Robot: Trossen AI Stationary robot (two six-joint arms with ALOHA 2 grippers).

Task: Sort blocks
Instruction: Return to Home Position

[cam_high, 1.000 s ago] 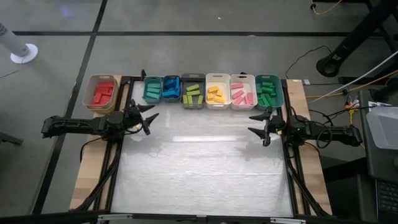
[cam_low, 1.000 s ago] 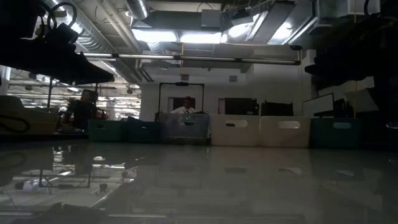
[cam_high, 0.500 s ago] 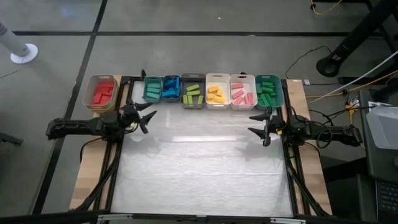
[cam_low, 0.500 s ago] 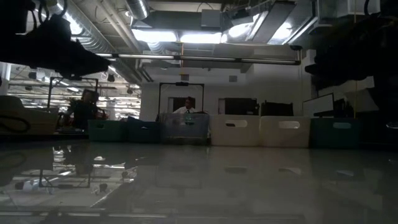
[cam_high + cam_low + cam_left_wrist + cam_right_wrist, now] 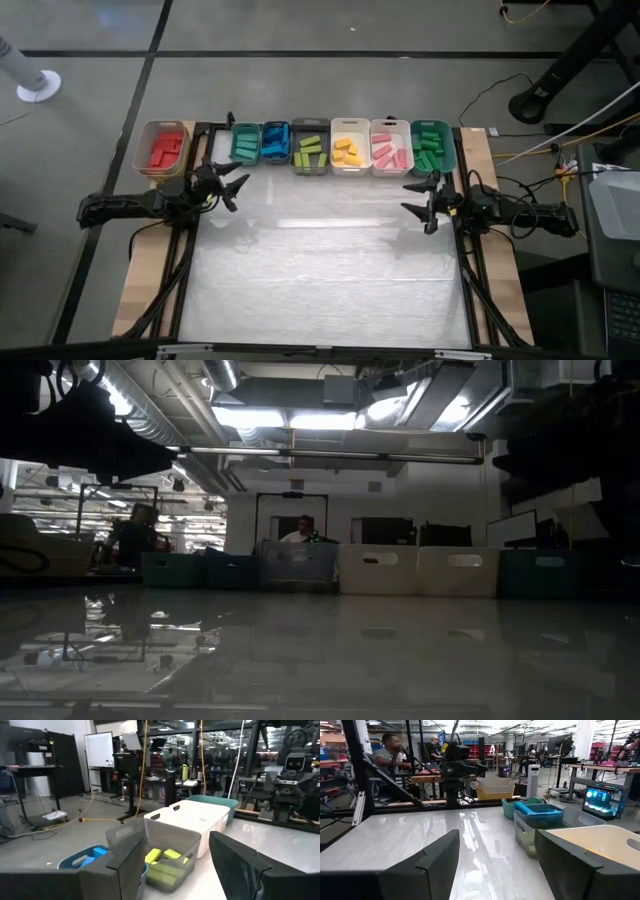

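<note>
The blocks lie sorted by colour in a row of bins along the table's far edge: red blocks point(image 5: 165, 148) in a tan bin, blue blocks point(image 5: 276, 142), lime blocks point(image 5: 309, 153), yellow blocks point(image 5: 347, 152), pink blocks point(image 5: 389, 153) and dark green blocks point(image 5: 430, 150). My left gripper point(image 5: 238, 190) is open and empty, just near of the teal bin point(image 5: 245, 142); its wrist view point(image 5: 177, 870) looks at the lime blocks point(image 5: 165, 856). My right gripper point(image 5: 407, 197) is open and empty, near of the dark green blocks' bin; in its wrist view point(image 5: 500, 865) it points across the table.
The bins stand side by side in a row point(image 5: 380, 570) at the far edge. The white table top point(image 5: 320, 270) lies between the arms and toward the near edge. People show in the room beyond the table point(image 5: 300, 530).
My left gripper has risen a little and drifted toward the table's far edge, staying open and empty.
</note>
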